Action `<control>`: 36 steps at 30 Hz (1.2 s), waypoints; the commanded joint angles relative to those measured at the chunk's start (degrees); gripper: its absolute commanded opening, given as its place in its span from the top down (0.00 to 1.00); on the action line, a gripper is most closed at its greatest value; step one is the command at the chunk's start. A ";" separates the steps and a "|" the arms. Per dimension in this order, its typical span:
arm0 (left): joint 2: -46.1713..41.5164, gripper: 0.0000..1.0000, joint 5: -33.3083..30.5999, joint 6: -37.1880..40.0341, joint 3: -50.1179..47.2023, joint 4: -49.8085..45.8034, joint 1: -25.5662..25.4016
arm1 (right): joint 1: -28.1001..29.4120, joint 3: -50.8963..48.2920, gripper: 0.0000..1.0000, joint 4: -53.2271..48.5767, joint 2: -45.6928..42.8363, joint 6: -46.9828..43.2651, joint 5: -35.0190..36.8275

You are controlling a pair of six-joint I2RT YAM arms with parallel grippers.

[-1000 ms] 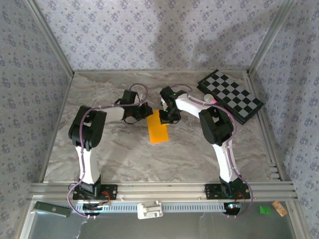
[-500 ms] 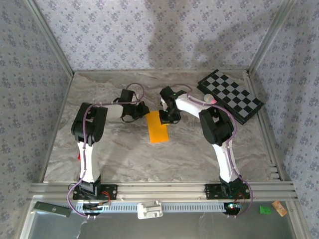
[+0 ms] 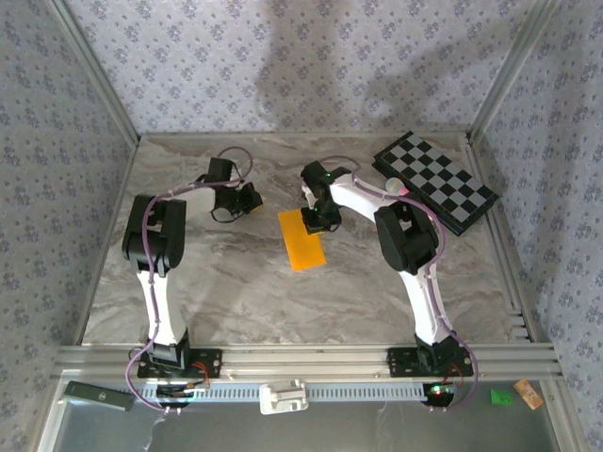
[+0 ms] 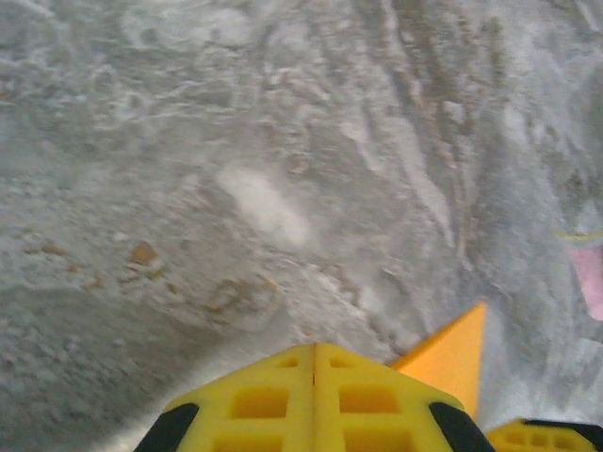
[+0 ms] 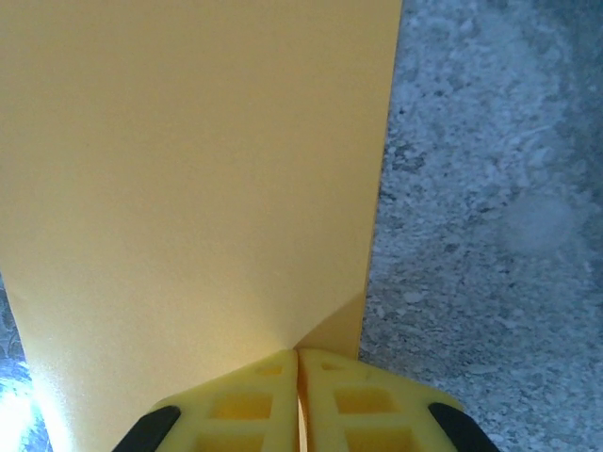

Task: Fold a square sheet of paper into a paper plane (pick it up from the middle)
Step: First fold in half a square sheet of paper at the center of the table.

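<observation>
Right claw (image 3: 309, 218) pinching the edge of the folded orange paper sheet (image 3: 302, 245), rest lying flat on marble table (image 3: 236, 282) ahead of that claw, left claw (image 3: 243, 200) closed empty well off to its side, so a one-sided pull could skew the crease or tear it.

Top external camera: set high behind the arm bases, facing down and forward, with the whole table (image 3: 236, 292) covered. Left wrist camera: close over the marble, paper (image 4: 457, 363) corner at 5 o'clock. Right wrist camera: nearest of the three, directly on the same paper, which all three views share.
</observation>
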 commanded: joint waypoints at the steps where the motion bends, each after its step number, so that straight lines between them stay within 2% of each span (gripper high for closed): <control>1: -4.42 1.00 3.31 -1.10 -1.18 0.06 -0.87 | -1.22 -3.14 0.89 -11.48 8.06 -4.71 9.58; 11: -1.68 1.00 8.26 -5.26 -2.64 4.31 -8.06 | -1.99 6.10 0.87 -16.05 8.59 -9.68 6.12; 15: 0.22 1.00 8.83 -7.00 -2.59 6.04 -9.38 | -2.28 8.48 0.87 -16.37 8.98 -10.83 4.99; 22: 2.54 1.00 7.11 -6.87 -1.86 3.75 -10.01 | -3.22 10.83 0.87 -13.89 8.36 -10.93 1.53; 27: 3.60 1.00 6.21 -7.19 -1.95 3.17 -10.10 | -3.44 7.21 0.86 -6.13 3.06 -5.40 -4.03; 32: 4.25 1.00 4.72 -6.41 -2.30 1.39 -10.09 | -3.76 -2.41 0.84 5.21 -6.91 3.69 -8.68; 36: 4.25 1.00 3.85 -5.70 -2.40 0.63 -10.12 | -3.14 -10.09 0.82 12.55 -10.27 8.59 -15.48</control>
